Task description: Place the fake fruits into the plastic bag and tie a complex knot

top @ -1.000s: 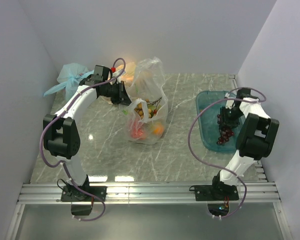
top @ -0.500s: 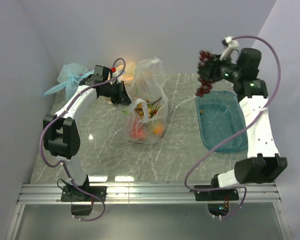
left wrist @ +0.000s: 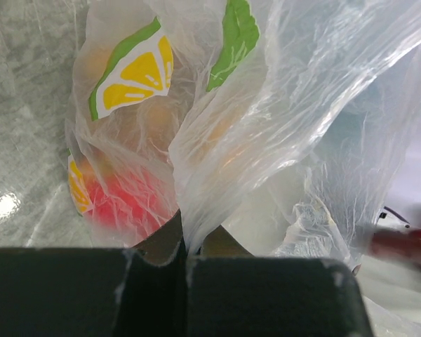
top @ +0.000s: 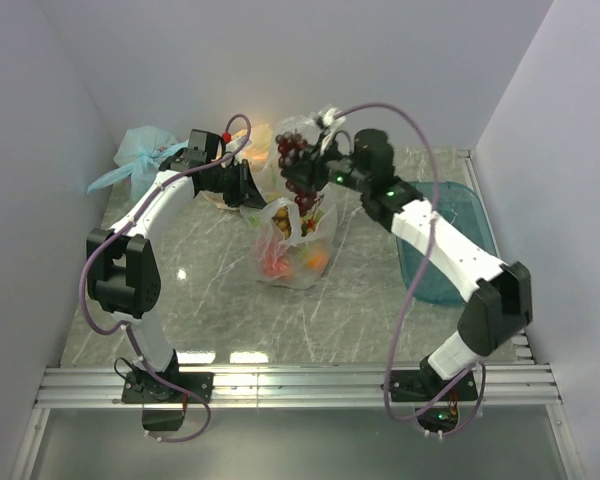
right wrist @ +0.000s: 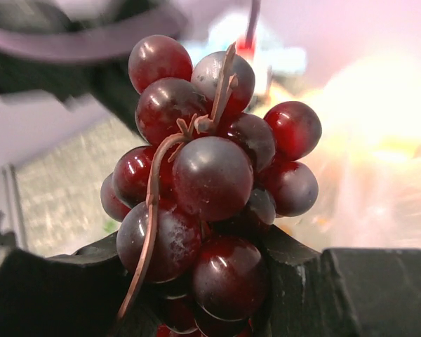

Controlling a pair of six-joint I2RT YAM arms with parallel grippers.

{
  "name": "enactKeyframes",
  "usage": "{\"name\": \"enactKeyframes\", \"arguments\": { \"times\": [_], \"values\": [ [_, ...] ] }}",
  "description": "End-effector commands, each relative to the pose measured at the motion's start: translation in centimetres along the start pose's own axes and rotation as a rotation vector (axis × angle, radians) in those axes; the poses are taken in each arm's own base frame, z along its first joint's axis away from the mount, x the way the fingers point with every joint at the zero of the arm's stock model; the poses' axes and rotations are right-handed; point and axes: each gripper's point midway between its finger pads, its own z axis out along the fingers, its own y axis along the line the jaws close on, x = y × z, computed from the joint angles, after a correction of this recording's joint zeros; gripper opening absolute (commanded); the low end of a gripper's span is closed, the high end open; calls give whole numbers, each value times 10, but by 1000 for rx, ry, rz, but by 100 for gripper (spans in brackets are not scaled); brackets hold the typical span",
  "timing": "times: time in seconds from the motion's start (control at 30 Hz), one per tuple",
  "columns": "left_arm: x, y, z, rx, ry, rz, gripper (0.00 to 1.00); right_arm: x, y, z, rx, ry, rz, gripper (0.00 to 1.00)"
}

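The plastic bag (top: 298, 215) stands at the table's middle, clear with lemon prints (left wrist: 137, 74). Inside it lie fake fruits: a red one (top: 273, 265), an orange one (top: 316, 260) and yellowish ones (top: 285, 223). My left gripper (top: 246, 190) is at the bag's left upper edge, shut on a pinch of its plastic (left wrist: 184, 242). A red fruit (left wrist: 123, 203) shows through the film. My right gripper (top: 315, 172) hangs over the bag's mouth, shut on a bunch of dark purple grapes (top: 296, 160) (right wrist: 210, 175), which fills the space between its fingers (right wrist: 203, 281).
A knotted light blue bag (top: 140, 160) lies at the back left. An orange-yellow bag (top: 261, 140) sits behind the clear one. A teal tray (top: 480, 215) rests at the right, partly under my right arm. Walls close in on three sides.
My right arm lifted the grape bunch out of the teal tray and swung it left, from the right side to above the bag. The left gripper held still on the bag.
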Motion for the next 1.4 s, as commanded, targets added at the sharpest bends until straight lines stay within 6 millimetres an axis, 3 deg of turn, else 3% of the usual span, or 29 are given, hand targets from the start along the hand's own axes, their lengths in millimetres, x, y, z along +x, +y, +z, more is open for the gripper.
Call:
{"name": "enactKeyframes", "arguments": {
  "times": [0.0, 0.1, 0.17, 0.3, 0.37, 0.47, 0.5, 0.63, 0.7, 0.87, 0.9, 0.97, 1.0, 1.03, 1.13, 1.23, 1.33, 1.37],
  "values": [
    [-16, -20, -11, 34, -66, 44, 2, 7, -2, 20, 11, -71, -88, 26],
    [-14, -19, -11, 27, -64, 44, 2, 62, -12, 31, 21, 43, -56, 27],
    [-13, -18, -12, 25, -58, 46, 2, 85, -14, 37, 3, 114, -25, 28],
    [-11, -18, -12, 24, -57, 45, 2, 109, -9, 33, -8, 259, 70, 34],
    [-11, -17, -11, 23, -59, 39, 2, 114, -15, 31, 24, 285, 62, 32],
    [-11, -17, -9, 25, -56, 36, 1, 103, -33, 32, 106, 237, -31, 27],
    [-12, -17, -9, 27, -57, 39, 2, 95, -48, 33, 183, 207, -69, 27],
    [-12, -16, -8, 25, -53, 43, 2, 87, -72, 40, 272, 202, -158, 30],
    [-12, -16, -7, 25, -50, 41, 1, 92, -85, 42, 334, 216, -165, 31],
    [-15, -19, -8, 25, -58, 48, 2, 84, -93, 50, 345, 132, -256, 33],
    [-15, -19, -7, 27, -56, 46, 2, 91, -95, 50, 341, 139, -278, 35],
    [-15, -18, -8, 23, -56, 46, 2, 95, -96, 55, 328, 143, -317, 50],
    [-16, -16, -7, 17, -59, 45, 2, 98, -97, 56, 327, 151, -349, 65],
    [-17, -18, -7, 19, -61, 47, 2, 98, -102, 55, 357, 154, -363, 91],
    [-18, -18, -8, 15, -60, 47, 2, 99, -101, 51, 344, 168, -408, 99],
    [-20, -20, -9, 15, -68, 51, 2, 94, -83, 41, 271, 170, -433, 100],
    [-22, -22, -11, 18, -73, 56, 2, 73, -50, 26, 157, 148, -409, 100],
    [-22, -21, -10, 17, -73, 53, 2, 77, -41, 19, 120, 179, -386, 100]
  ]
}}
